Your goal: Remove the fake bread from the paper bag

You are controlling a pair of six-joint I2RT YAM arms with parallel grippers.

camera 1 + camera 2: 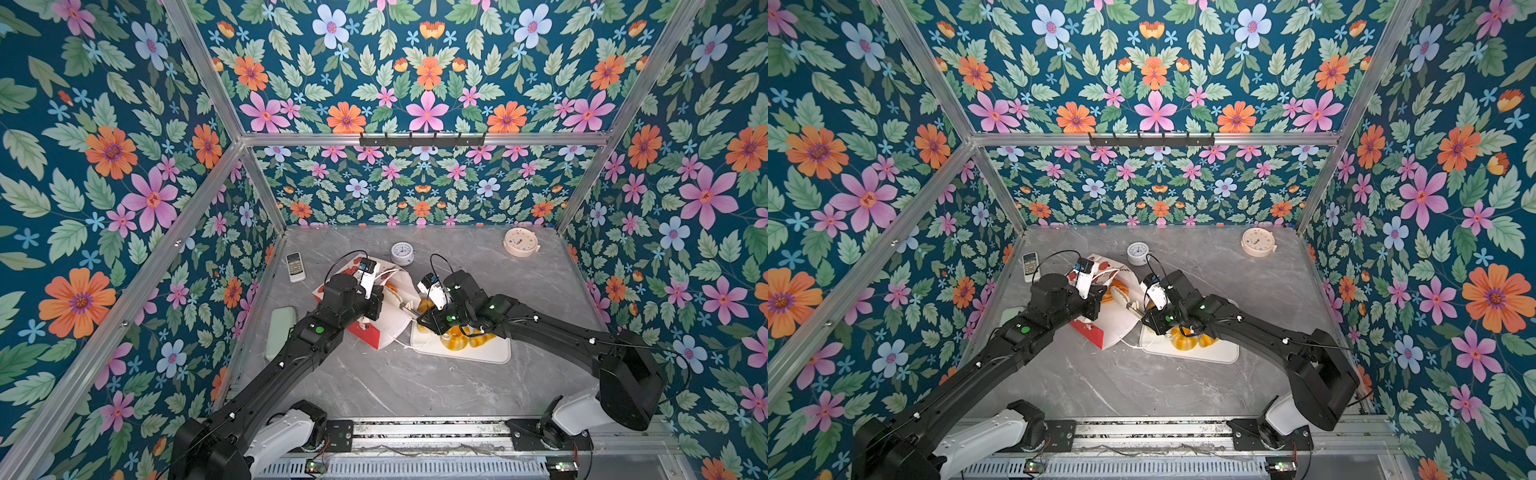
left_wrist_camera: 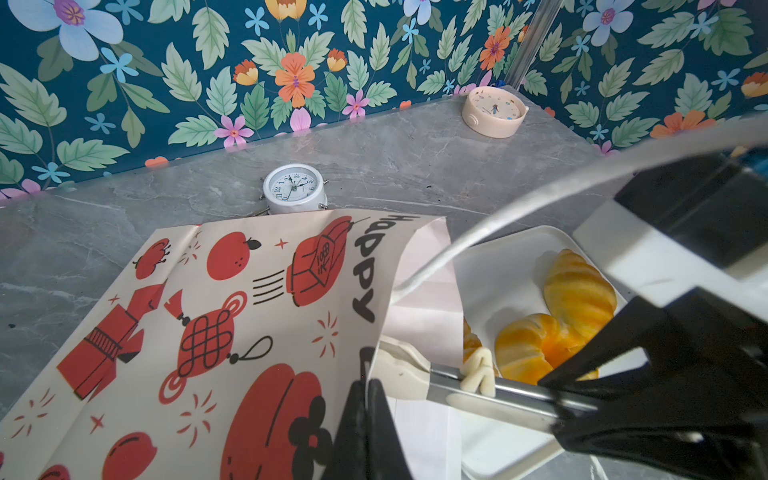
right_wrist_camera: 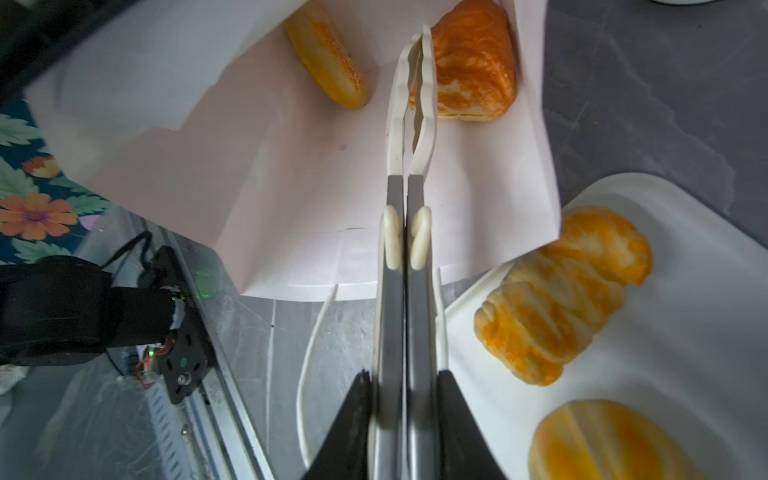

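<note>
A bare stretch of grey marbled bench [image 1: 415,386] lies nearest. Beyond it is a flat white tray [image 1: 492,353] carrying golden bread. The right wrist view shows a ridged loaf [image 3: 552,299] and a rounder bun [image 3: 602,440] on it, just beside the bag's mouth.

The right gripper [image 3: 403,390] is squeezed narrow around a pair of metal tongs [image 3: 399,291]. The tongs' white tips [image 3: 415,108] nearly meet with nothing between them. They reach inside the paper bag [image 2: 232,316], which lies on its side with its mouth toward the tray. The tips are right beside a brown triangular pastry [image 3: 469,70]; I cannot tell whether they touch it. A seeded bagel [image 3: 328,62] lies a little apart, deeper in the white interior.

The left gripper [image 2: 365,399] is pinched closed on the upper edge of the bag's mouth and holds it up. The bag's outer face carries "Happy" in black letters, sideways in the left wrist view, among red fruit, knot and lantern motifs. The characters on the lantern are too small to read.

A pale green case [image 1: 279,328] lies to the left, partly under the left arm. Farther back is a remote control [image 1: 295,267] whose button labels are illegible. Beyond the bag stands a white alarm clock [image 2: 294,188] with black numerals. In the far right corner is a pink clock [image 2: 494,111].
</note>
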